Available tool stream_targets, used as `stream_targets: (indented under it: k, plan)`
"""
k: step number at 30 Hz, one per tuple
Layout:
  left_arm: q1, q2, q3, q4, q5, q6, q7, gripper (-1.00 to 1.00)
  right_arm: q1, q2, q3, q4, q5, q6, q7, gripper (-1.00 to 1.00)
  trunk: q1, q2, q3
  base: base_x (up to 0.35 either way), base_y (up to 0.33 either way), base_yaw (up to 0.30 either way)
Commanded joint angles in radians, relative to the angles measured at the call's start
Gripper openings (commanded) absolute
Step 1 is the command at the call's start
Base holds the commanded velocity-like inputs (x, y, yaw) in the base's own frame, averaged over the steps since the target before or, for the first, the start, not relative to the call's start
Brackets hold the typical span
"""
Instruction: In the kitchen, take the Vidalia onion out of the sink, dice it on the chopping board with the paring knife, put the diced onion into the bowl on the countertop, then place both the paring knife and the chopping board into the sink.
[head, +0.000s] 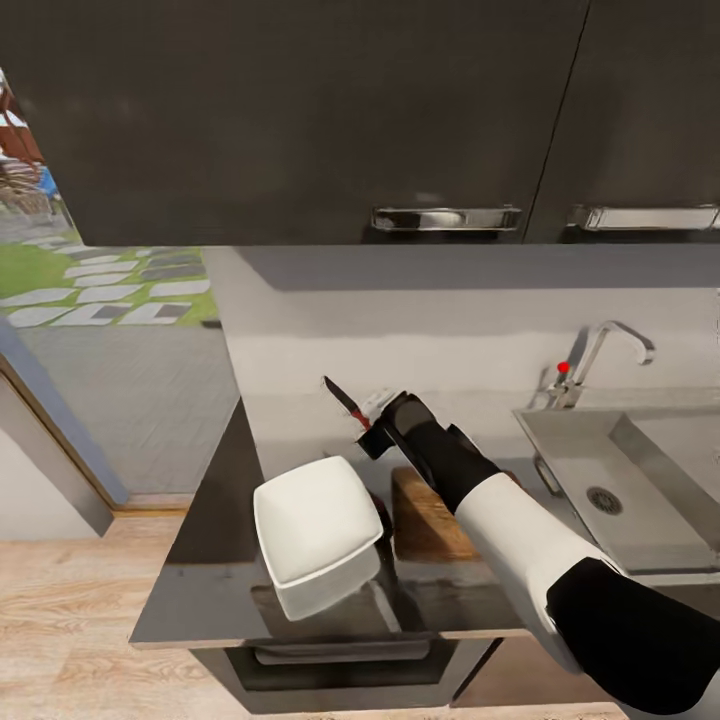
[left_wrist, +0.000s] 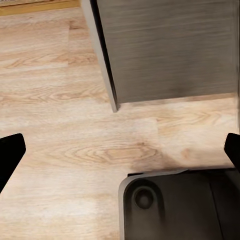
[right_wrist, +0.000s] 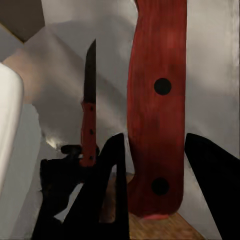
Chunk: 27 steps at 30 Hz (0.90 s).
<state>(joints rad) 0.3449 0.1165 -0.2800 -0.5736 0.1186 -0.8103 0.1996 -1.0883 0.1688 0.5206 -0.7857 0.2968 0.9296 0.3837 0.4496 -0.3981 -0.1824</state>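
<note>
Head view: no readable labels or writing anywhere. Right arm stretched forward over the countertop (head: 215, 560), right gripper (head: 378, 418) clenched on the paring knife (head: 346, 402), blade raised and pointing up-left above the chopping board (head: 425, 520). White bowl (head: 315, 520) just left of the board; sink (head: 640, 480) to the right.

Left wrist view: left gripper (left_wrist: 120, 150) with fingers spread wide over wooden floor (left_wrist: 65, 125), holding nothing.

Right wrist view: red knife handle pinched between black fingers (right_wrist: 212, 175), its reflection beside.
</note>
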Motion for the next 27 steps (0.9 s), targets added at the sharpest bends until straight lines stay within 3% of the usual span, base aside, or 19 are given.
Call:
stream_targets:
  k: [1, 8, 11, 18, 27]
  plan:
    - [0.000, 0.002, -0.008, -0.002, 0.010, -0.002, 0.004, 1.00, -0.001, 0.000, 0.001, -0.010, 0.016, 0.014, 0.008, -1.00, 0.000, -0.002, 0.000, -0.163, -0.182, 0.000]
    - [0.000, 0.002, -0.008, 0.001, 0.010, -0.002, 0.004, 1.00, -0.001, 0.001, 0.003, -0.084, 0.109, 0.053, -0.003, -1.00, 0.000, -0.002, 0.011, -0.193, -0.210, 0.000]
    - [-0.001, 0.002, -0.009, 0.005, 0.009, -0.002, 0.004, 1.00, -0.001, 0.002, 0.003, -0.088, 0.126, 0.054, -0.039, -1.00, 0.000, -0.002, 0.015, -0.225, -0.221, 0.000]
    - [-0.001, -0.007, -0.010, 0.011, 0.008, -0.003, 0.002, 1.00, -0.001, 0.005, 0.004, -0.089, 0.131, 0.054, -0.192, -1.00, 0.000, -0.002, 0.026, -0.245, -0.226, 0.000]
    - [-0.001, -0.018, -0.010, 0.024, 0.006, -0.003, 0.001, 1.00, -0.001, 0.006, 0.006, -0.088, 0.138, 0.054, -0.220, -1.00, 0.000, -0.002, 0.041, -0.249, -0.227, 0.000]
